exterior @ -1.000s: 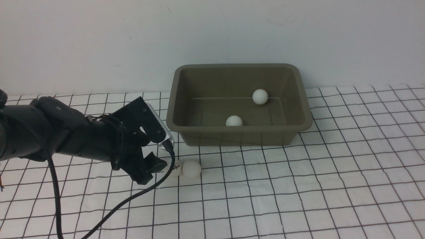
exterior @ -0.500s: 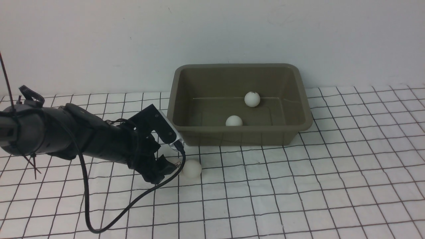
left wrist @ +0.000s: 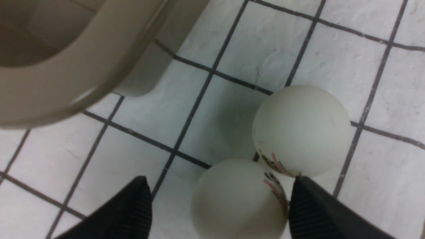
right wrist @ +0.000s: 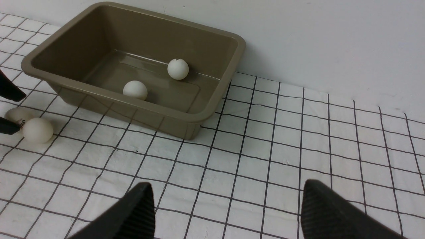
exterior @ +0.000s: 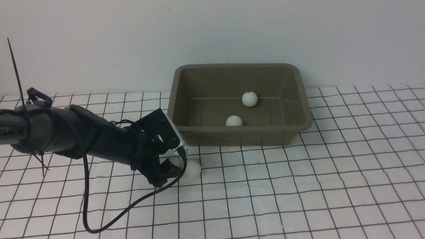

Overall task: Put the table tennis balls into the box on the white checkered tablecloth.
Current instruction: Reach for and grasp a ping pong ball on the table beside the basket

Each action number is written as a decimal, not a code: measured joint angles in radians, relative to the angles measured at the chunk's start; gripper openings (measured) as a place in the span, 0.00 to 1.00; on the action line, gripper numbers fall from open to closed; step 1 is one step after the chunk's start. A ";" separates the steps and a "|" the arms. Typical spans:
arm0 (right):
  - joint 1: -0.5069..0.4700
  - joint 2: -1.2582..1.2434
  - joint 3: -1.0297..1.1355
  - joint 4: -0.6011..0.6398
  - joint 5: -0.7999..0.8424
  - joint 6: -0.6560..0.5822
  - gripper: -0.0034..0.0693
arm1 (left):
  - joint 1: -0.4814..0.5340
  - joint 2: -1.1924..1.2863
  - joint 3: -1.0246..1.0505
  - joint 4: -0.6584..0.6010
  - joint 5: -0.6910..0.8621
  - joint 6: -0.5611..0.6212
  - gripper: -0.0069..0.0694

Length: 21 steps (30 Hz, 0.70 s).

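Forward since a second ago, the left gripper (left wrist: 220, 196) straddles one ball (left wrist: 237, 199) on the tablecloth (exterior: 298, 186), jaws apart and unclamped; its neighbour (left wrist: 300, 129) touches it. The right gripper (right wrist: 227, 199) hangs wide open, empty. Two balls (exterior: 234, 121) sit in the box (exterior: 239, 136); two remain outside near its corner. The dark-red ball print is unreadable.

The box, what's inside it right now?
Inside the box lie two table tennis balls: the rear ball toward the back, the front ball behind the front wall, which hides its underside and nearby floor. Nothing else shows.
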 joint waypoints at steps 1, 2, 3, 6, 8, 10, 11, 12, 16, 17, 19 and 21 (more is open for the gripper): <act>0.000 0.000 0.000 0.000 0.000 0.000 0.78 | 0.000 0.000 0.000 0.000 0.000 0.001 0.74; 0.000 0.000 0.000 0.000 0.000 0.000 0.78 | 0.000 0.000 0.000 -0.001 0.000 0.002 0.70; 0.000 0.000 0.000 0.000 0.000 0.000 0.78 | 0.000 0.000 0.000 -0.001 0.000 0.004 0.68; 0.000 0.000 0.000 0.000 0.000 0.000 0.78 | 0.000 0.000 0.000 -0.001 0.000 0.006 0.54; 0.000 0.000 0.000 0.000 0.000 0.000 0.78 | 0.000 0.000 0.000 0.000 -0.001 0.006 0.50; 0.000 0.000 0.000 0.000 0.000 0.000 0.78 | 0.000 0.000 0.000 0.000 -0.007 0.000 0.50; 0.000 0.000 0.000 0.000 0.000 0.000 0.78 | 0.000 -0.001 0.000 0.000 -0.013 -0.011 0.50; 0.000 0.000 0.000 0.000 0.000 0.000 0.78 | 0.000 -0.006 0.000 0.003 -0.022 -0.024 0.50; 0.000 0.000 0.000 0.000 0.000 0.000 0.78 | 0.000 -0.047 0.000 0.021 -0.039 -0.071 0.50; 0.000 0.000 0.000 0.000 0.000 0.000 0.78 | 0.000 -0.056 0.000 0.026 -0.042 -0.084 0.50; 0.000 0.000 0.000 0.000 0.000 0.000 0.78 | 0.000 -0.099 0.000 0.041 -0.042 -0.125 0.50; 0.000 0.000 0.000 0.000 -0.001 0.000 0.78 | 0.000 -0.129 0.000 0.047 -0.036 -0.152 0.50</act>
